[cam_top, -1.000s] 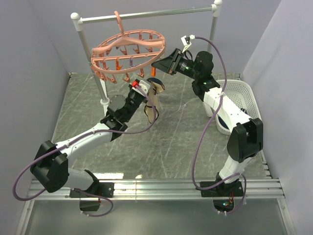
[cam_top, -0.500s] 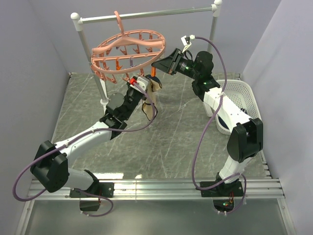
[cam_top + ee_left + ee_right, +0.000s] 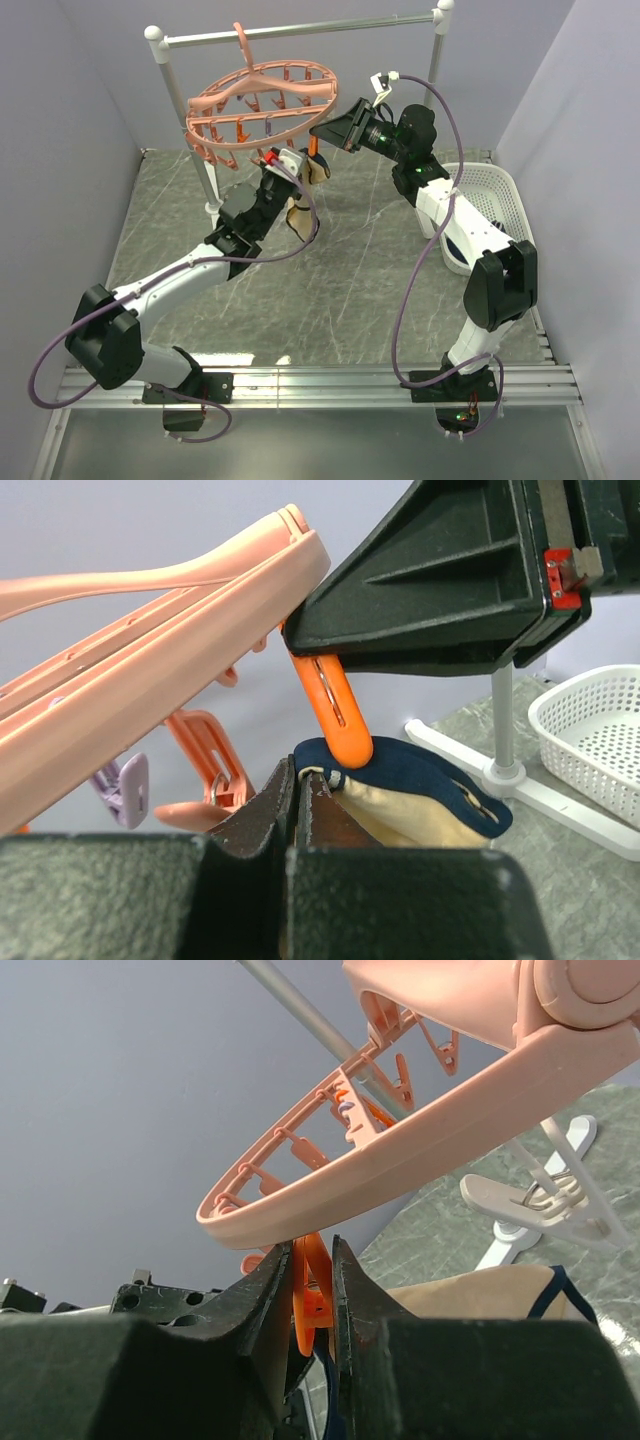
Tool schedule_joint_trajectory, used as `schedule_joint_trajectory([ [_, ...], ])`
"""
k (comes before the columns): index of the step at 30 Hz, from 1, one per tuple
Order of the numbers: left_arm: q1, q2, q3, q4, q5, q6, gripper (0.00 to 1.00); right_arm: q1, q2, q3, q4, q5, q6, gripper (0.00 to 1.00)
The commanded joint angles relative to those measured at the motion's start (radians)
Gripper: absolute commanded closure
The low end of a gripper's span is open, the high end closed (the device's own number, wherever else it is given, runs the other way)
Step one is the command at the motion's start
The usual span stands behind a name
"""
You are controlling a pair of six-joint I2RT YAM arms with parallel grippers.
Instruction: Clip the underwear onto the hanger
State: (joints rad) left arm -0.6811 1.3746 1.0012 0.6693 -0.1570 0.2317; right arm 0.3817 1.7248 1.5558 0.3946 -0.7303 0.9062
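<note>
The beige underwear (image 3: 301,212) with navy trim hangs from my left gripper (image 3: 304,168), which is shut on its waistband. In the left wrist view the navy waistband (image 3: 420,772) sits right under the tip of an orange clip (image 3: 336,708) and touches it. My left gripper (image 3: 297,776) pinches the band's edge. The salmon-pink round hanger (image 3: 262,104) hangs by its hook from the rack bar. My right gripper (image 3: 320,136) is shut on that orange clip (image 3: 314,1295) below the hanger ring (image 3: 400,1165), squeezing its upper end.
The silver-and-white rack (image 3: 300,30) stands at the back, its foot (image 3: 505,776) on the marble table. A white basket (image 3: 492,198) sits at the right by the right arm. Several other clips (image 3: 240,130) dangle from the ring. Grey walls close in on both sides.
My left gripper has lifted the underwear up and slightly left, bringing the waistband up to the orange clip. The right gripper has held still on the clip.
</note>
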Motion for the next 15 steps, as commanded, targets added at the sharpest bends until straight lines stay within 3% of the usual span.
schedule_joint_trajectory([
  [1,0.003,0.009,0.059,0.013,-0.013,-0.037,1.0,0.005,0.012,0.015,0.035,0.028,0.034,1.0],
  [15,0.003,0.024,0.097,-0.03,-0.026,-0.097,1.0,0.006,0.009,-0.003,0.053,0.025,0.02,1.0],
])
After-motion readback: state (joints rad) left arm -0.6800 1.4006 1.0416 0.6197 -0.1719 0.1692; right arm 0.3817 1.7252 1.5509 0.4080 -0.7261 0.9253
